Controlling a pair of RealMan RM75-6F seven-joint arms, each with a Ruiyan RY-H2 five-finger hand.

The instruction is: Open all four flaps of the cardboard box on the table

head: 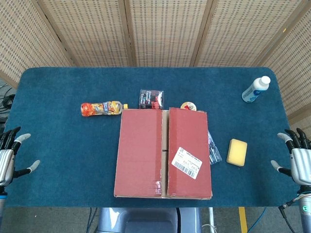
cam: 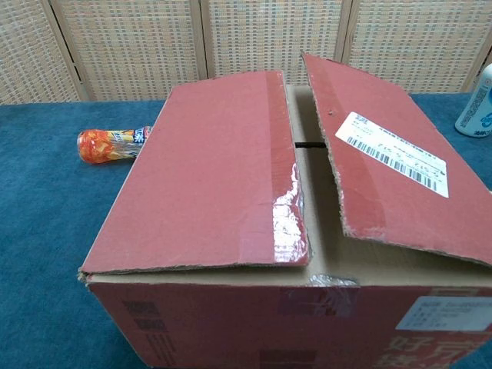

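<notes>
A reddish cardboard box [head: 163, 153] stands at the table's front middle, filling most of the chest view [cam: 292, 231]. Its two top flaps lie nearly closed; the left flap [cam: 207, 169] is almost flat and the right flap [cam: 392, 165], bearing a white barcode label [head: 187, 162], is lifted slightly. A gap between them shows an inner flap [cam: 307, 131]. My left hand [head: 8, 155] hovers at the table's left edge, fingers spread, holding nothing. My right hand [head: 297, 158] is at the right edge, also spread and empty. Both are far from the box.
An orange bottle [head: 101, 108] lies behind the box's left corner. A dark small carton [head: 151, 98] and a round yellow lid [head: 188, 106] sit behind it. A yellow sponge [head: 237, 152] and clear wrapper [head: 214, 150] lie right of the box. A white bottle [head: 256, 90] stands far right.
</notes>
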